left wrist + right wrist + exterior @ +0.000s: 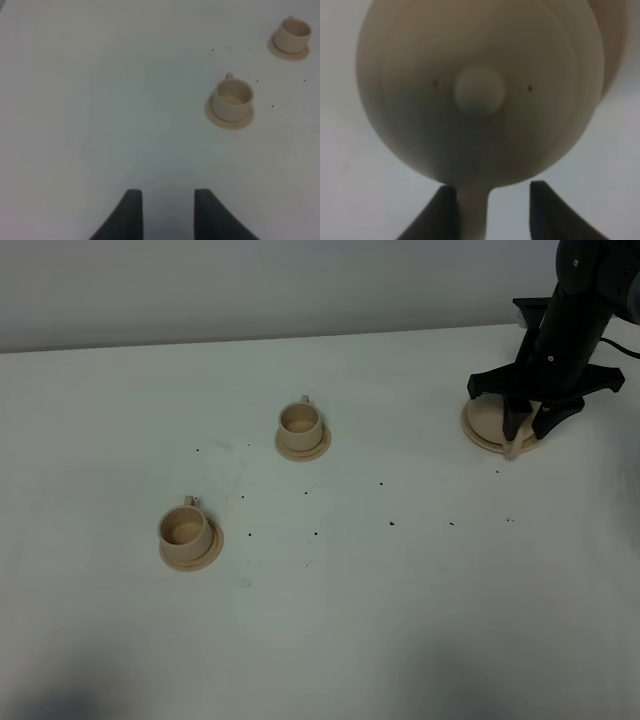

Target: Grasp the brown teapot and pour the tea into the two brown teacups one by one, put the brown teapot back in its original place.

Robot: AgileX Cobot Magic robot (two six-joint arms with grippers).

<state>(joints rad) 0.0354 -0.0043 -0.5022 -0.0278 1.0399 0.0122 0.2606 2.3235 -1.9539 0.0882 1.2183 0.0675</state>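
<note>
White table (400, 590) w/ grey wall behind. Ext. high view: wide bare room at front and centre; far edge runs just behind the right arm. Near teacup (186, 528) and far teacup (301, 423) sit on saucers, well apart. Right gripper (525, 435) points down over brown teapot (488, 418), which is mostly hidden; wide saucer (470, 432) beneath shows only partly.

Left wrist view: left gripper (168, 192) cut off by frame, fingers apart, grasping nothing. Near teacup (232, 100), far teacup (292, 36) ahead.

Right wrist view: teapot (480, 125) fills frame, blurred. Right gripper (491, 186) straddles the handle (472, 210), gap on one side, not clenched.
</note>
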